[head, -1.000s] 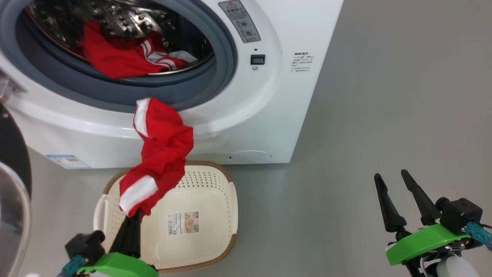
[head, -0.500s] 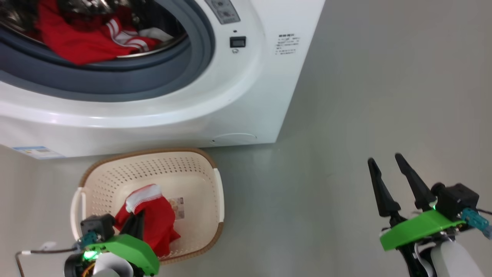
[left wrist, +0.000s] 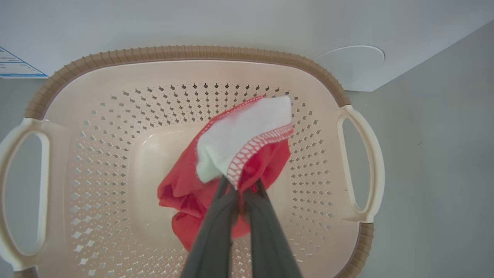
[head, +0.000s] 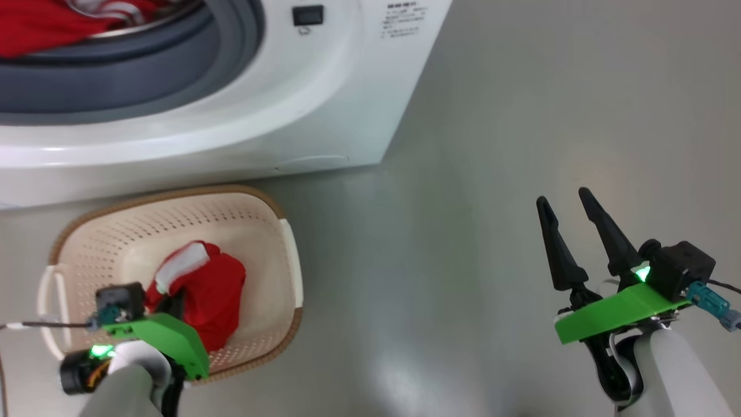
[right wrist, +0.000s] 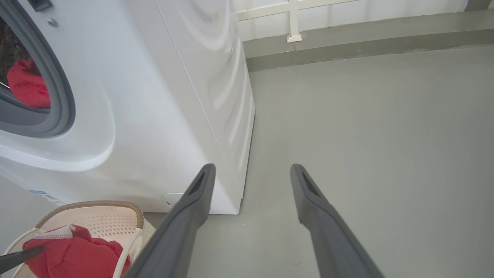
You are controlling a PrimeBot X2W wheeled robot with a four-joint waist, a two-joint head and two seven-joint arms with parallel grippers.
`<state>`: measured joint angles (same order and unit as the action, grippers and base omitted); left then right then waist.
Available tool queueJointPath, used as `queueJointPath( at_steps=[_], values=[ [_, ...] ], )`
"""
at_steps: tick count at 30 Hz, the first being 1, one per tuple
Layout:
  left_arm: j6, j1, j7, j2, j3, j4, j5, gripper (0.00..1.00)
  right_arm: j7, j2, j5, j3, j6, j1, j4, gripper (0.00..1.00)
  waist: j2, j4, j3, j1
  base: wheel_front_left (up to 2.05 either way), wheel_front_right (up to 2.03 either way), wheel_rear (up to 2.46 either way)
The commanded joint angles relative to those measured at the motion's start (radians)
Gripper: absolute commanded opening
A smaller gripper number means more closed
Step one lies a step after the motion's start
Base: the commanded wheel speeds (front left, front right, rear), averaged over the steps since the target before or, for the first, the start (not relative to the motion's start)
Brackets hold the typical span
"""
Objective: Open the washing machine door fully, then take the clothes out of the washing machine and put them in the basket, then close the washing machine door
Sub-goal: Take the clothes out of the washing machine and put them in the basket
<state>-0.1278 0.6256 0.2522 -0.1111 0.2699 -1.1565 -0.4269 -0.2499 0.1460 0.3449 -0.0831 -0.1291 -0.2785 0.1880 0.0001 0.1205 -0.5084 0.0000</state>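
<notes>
Now | left gripper [left wrist: 241,183] pinches red garment [left wrist: 185,195] inside basket [left wrist: 185,53] | we open jaws here, lift straight out | right gripper [head: 562,196] wide, empty

Lower left, a bunched red garment [head: 214,289] is sitting in the cream basket [head: 173,194]; probably more clothes [head: 35,26] are lying in the washing machine [head: 324,104].

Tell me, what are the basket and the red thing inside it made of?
The basket looks like smooth cream plastic, moulded with rows of holes. Its brown rim looks woven, probably plastic too. The red garment looks like soft cloth: it crumples and has stitched white trim.
</notes>
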Motion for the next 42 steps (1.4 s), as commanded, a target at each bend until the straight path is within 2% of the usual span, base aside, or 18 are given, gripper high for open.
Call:
queueJointPath(
  at_steps=[1,7,9,11,12,13,14,29,42],
  values=[
    [-0.003,0.017,0.010,-0.042,-0.023,-0.009,-0.002,0.00,-0.012,-0.003,-0.005,-0.022,-0.002,-0.002,-0.026,1.00,-0.0001,0.046,-0.061,0.0000,0.00,0.00,0.00],
    [-0.003,0.063,0.010,-0.057,-0.041,-0.080,-0.037,0.00,-0.012,-0.005,-0.008,-0.020,-0.002,-0.013,-0.038,1.00,-0.0001,0.066,-0.096,0.0000,0.00,0.00,0.00],
    [-0.003,0.067,0.010,-0.061,-0.048,-0.091,-0.047,0.09,-0.012,-0.004,-0.009,-0.016,-0.002,-0.014,-0.041,1.00,-0.0001,0.067,-0.098,0.0000,0.00,0.00,0.00],
    [-0.003,0.071,0.010,-0.060,-0.051,-0.096,-0.053,0.27,-0.012,-0.004,-0.010,-0.012,-0.002,-0.013,-0.043,1.00,-0.0001,0.065,-0.099,0.0000,0.00,0.00,0.00],
    [-0.003,0.073,0.010,-0.058,-0.055,-0.096,-0.055,0.44,-0.012,-0.003,-0.011,-0.008,-0.002,-0.012,-0.043,1.00,-0.0001,0.062,-0.097,0.0000,0.00,0.00,0.00],
    [-0.003,0.074,0.010,-0.054,-0.058,-0.095,-0.058,0.76,-0.012,-0.001,-0.012,-0.004,-0.002,-0.011,-0.043,1.00,-0.0001,0.057,-0.095,0.0000,0.00,0.00,0.00],
    [-0.003,0.074,0.010,-0.052,-0.061,-0.093,-0.059,1.00,-0.012,0.000,-0.014,-0.001,-0.002,-0.011,-0.042,1.00,-0.0001,0.052,-0.092,0.0000,0.00,0.00,0.00],
    [-0.003,-0.009,0.010,-0.024,-0.117,0.036,-0.074,1.00,-0.012,0.008,-0.010,-0.011,-0.002,0.000,-0.003,1.00,-0.0001,-0.020,0.033,0.0000,0.00,0.00,0.00],
    [-0.003,-0.159,0.010,-0.004,-0.237,0.293,0.022,1.00,-0.012,0.018,0.001,-0.029,-0.002,0.048,0.034,1.00,-0.0001,-0.076,0.203,0.0000,0.00,0.00,0.00]
  ],
)
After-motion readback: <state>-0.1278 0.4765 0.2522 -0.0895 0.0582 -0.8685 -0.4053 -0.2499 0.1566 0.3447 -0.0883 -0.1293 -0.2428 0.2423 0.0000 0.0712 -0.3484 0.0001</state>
